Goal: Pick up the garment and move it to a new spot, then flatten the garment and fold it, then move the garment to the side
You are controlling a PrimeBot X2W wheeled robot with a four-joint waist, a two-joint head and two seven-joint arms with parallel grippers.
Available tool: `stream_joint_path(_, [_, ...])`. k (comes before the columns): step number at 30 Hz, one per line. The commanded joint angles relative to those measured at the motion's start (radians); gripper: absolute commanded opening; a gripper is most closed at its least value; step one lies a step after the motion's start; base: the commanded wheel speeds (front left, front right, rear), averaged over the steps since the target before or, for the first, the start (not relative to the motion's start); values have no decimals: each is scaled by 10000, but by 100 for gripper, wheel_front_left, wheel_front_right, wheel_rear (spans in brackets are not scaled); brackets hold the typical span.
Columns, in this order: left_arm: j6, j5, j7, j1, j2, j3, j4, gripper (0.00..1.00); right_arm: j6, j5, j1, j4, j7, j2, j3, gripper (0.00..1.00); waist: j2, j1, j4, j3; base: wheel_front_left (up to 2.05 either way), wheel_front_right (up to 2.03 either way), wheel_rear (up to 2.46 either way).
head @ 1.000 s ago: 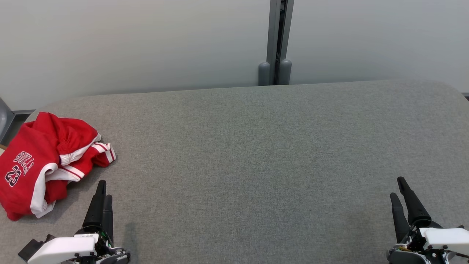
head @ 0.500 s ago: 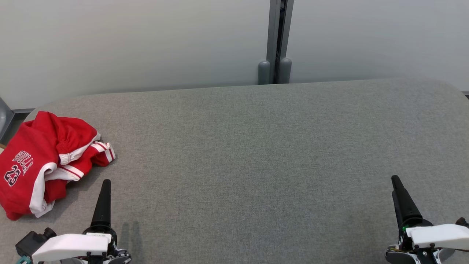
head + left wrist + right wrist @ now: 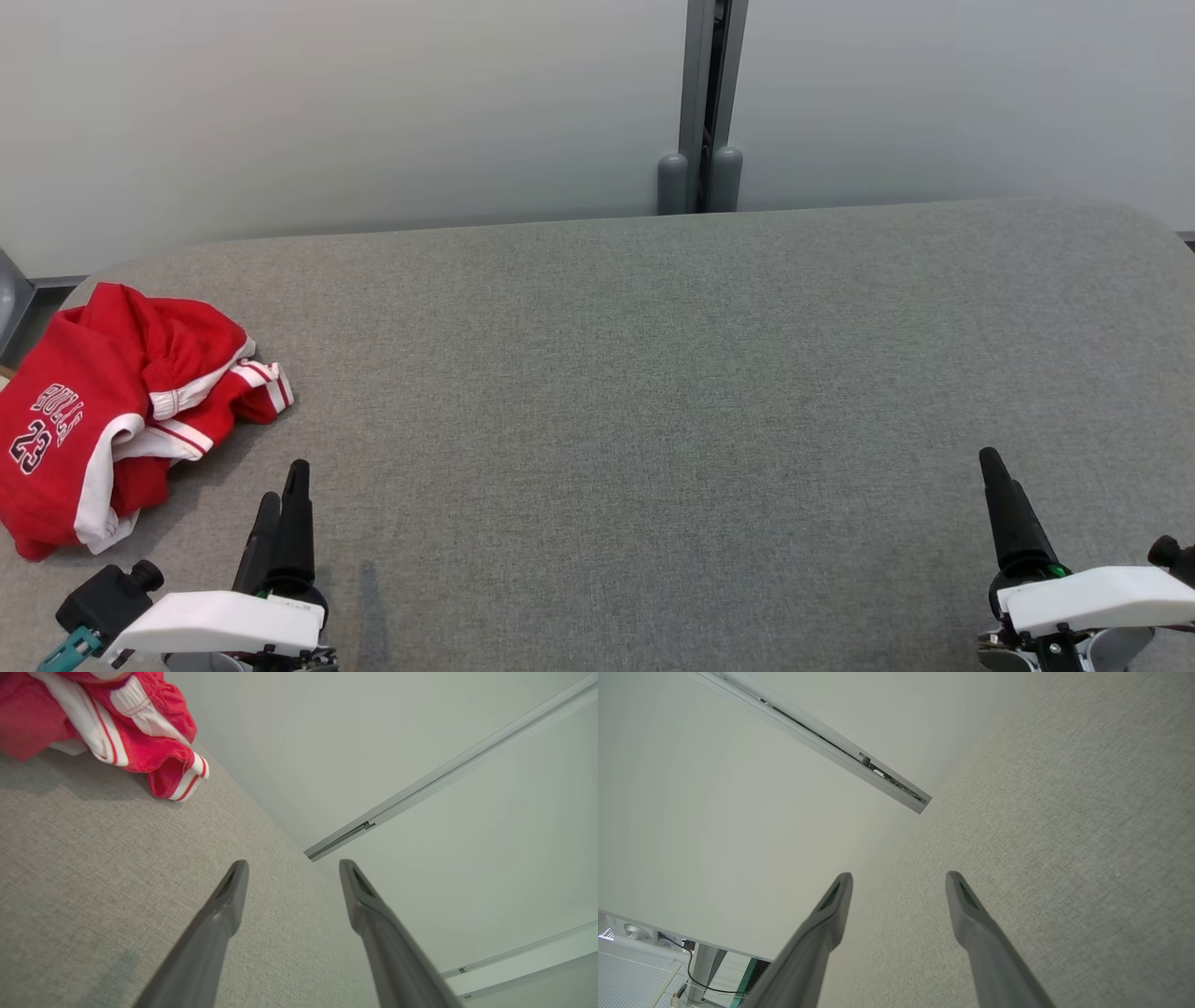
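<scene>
Garment (image 3: 112,411): red jersey, white trim, crumpled at far-left edge of grey surface (image 3: 653,420). Not gripped.
Left claw (image 3: 293,865): fingers spread wide, nothing held, stationed near garment.
Right claw (image 3: 900,875): spread wide, empty, well apart at opposite side.
Step judged: first pick-up, not begun.
Next move: left claw to be brought onto bunched cloth, closed on fold.
</scene>
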Motion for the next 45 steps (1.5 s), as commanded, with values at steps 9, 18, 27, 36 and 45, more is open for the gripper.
stream_joint_path(9, [49, 1522, -372, -244, 87, -44, -38, 100, 12, -1514, -204, -100, -388, -67, 66, 100, 0, 0, -9, 28, 0, 0, 0])
stream_joint_path(18, [131, 2717, -664, -249, 95, -84, 89, 100, 14, -2652, -253, -5, -679, -80, 230, 100, 0, 0, -8, 61, 0, 0, 0])
stream_joint_path(27, [263, 3800, -917, -258, 105, -144, 133, 100, 16, -3776, -292, 83, -948, -94, 249, 100, 0, 0, -18, 89, 0, 0, 0])
stream_joint_path(36, [418, 4574, -1137, -182, 114, -200, 137, 100, 18, -4574, -268, 42, -1156, -84, 292, 100, 0, 0, -24, 137, 0, 0, 0])
stream_joint_path(45, [548, 5437, -1365, -187, 125, -236, 155, 100, 19, -5583, -291, 193, -1383, -107, 443, 100, 0, 0, 8, 195, 0, 0, 0])
